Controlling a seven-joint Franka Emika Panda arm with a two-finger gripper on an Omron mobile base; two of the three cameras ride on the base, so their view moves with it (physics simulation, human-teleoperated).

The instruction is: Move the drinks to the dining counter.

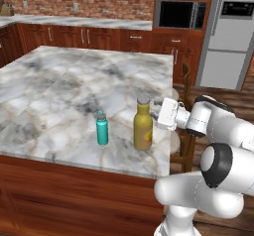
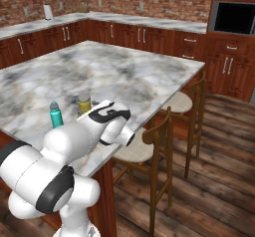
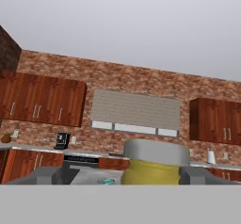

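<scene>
Two drinks stand upright on the dining counter [image 1: 59, 81] near its front right corner: a tall mustard-yellow bottle [image 1: 143, 126] with a grey cap and, just to its left, a shorter teal bottle [image 1: 102, 129]. My gripper [image 1: 155, 110] reaches in from the right at the height of the yellow bottle's neck. In the hand view the yellow bottle's cap [image 3: 153, 164] sits between the fingers of the gripper [image 3: 124, 176], with a clear gap on the left, so the jaws are open. From the right base, my arm hides all but the top of the yellow bottle [image 2: 84, 103]; the teal bottle [image 2: 56, 115] stands beside it.
Wooden chairs [image 2: 149, 146] [image 2: 191, 101] line the island's right side, close to my arm. A narrower marble worktop [image 1: 74, 22] runs along the brick wall behind. A built-in microwave [image 1: 179, 14] and a grey fridge [image 1: 225, 31] stand at the back right.
</scene>
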